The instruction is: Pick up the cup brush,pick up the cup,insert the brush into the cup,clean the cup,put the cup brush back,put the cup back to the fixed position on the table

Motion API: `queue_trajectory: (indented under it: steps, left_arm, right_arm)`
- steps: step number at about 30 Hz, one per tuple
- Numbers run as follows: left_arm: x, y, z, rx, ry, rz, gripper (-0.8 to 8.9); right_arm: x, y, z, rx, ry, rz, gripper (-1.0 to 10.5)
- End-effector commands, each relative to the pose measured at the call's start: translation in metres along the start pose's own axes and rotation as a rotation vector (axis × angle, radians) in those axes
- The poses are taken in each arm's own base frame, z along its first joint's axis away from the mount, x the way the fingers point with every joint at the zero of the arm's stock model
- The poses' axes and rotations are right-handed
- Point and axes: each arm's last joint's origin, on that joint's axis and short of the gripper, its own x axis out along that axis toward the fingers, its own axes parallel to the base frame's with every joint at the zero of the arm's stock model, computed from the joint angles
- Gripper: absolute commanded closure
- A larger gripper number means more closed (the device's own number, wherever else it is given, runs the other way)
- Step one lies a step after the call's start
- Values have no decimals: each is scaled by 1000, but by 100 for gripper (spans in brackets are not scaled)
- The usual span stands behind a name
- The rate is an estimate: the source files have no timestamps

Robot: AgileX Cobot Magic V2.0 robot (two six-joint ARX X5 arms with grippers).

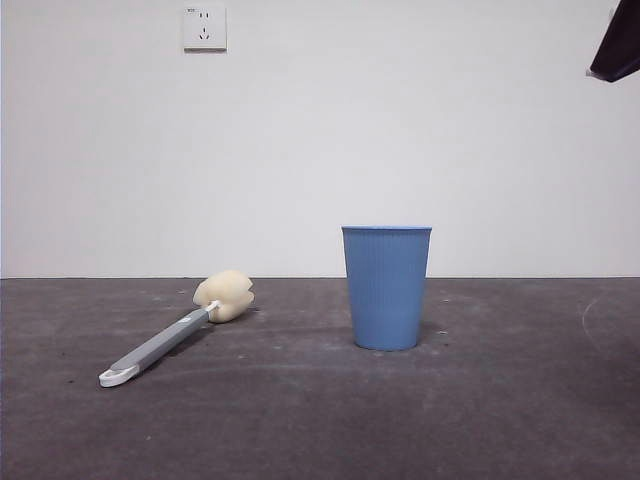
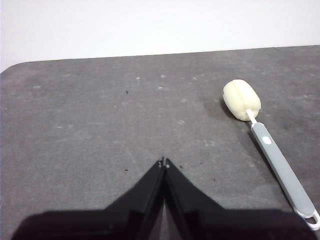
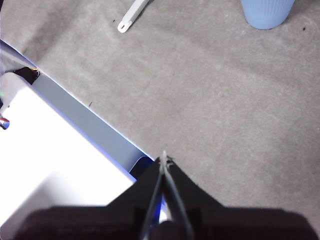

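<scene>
From the front, the cup (image 1: pixel 386 288) stands upright on the tabletop (image 1: pixel 500 400), the cup brush (image 1: pixel 180 331) lying well apart beside it. At the left wrist, the left pincer (image 2: pixel 164 163) hangs closed and empty, brush nearby. At the right wrist, the right pincer (image 3: pixel 163 159) is pressed closed, holding nothing, near the tabletop's edge.

cup (image 3: pixel 266 13): top cut off | cup brush (image 3: pixel 131 14): head cut off
</scene>
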Motion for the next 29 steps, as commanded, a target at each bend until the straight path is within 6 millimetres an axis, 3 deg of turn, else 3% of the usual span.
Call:
queue_trajectory:
  steps: [1, 8, 14, 22, 29]
  left_arm:
    - [1, 0, -4, -8, 6, 4, 817]
    - [1, 0, -4, -8, 6, 4, 817]
    - [1, 0, -4, -8, 7, 4, 816]
    - [1, 0, -4, -8, 6, 4, 816]
    - [1, 0, -4, -8, 6, 4, 816]
  right_arm:
    - [-5, 0, 0, -44, -37, -26, 942]
    - [-39, -1, 2, -131, -370, -188, 942]
    - [-60, -9, -12, -123, -673, -406, 942]
    - [-27, -36, -49, -70, -925, -549, 942]
    - [12, -63, -78, 7, -969, -618, 942]
